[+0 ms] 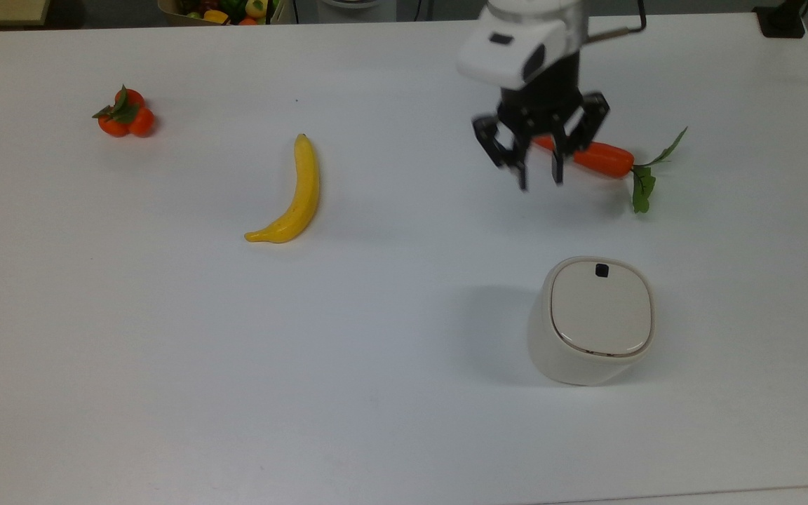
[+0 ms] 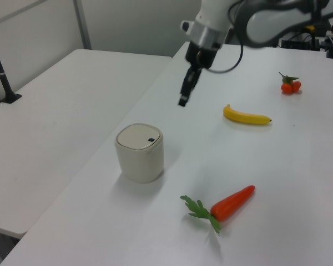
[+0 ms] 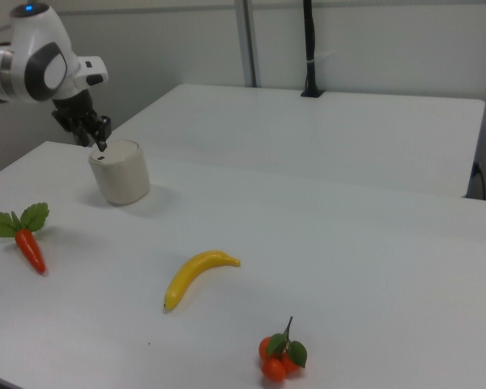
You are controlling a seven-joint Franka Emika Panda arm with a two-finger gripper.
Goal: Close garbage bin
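Note:
The cream-white garbage bin stands on the white table at the top view's lower right. Its lid lies flat and closed, with the small black square mark on the far edge. The left view has the bin at centre left, and the right view has the bin at the left. My gripper hangs in the air well away from the bin, over the table beside a carrot. Its fingers stand a little apart with nothing between them. The gripper is up and to the right of the bin in the left view.
An orange carrot with green leaves lies just behind the gripper. A yellow banana lies mid-table and a cluster of tangerines sits at the top view's far left. A box of produce stands past the table's far edge.

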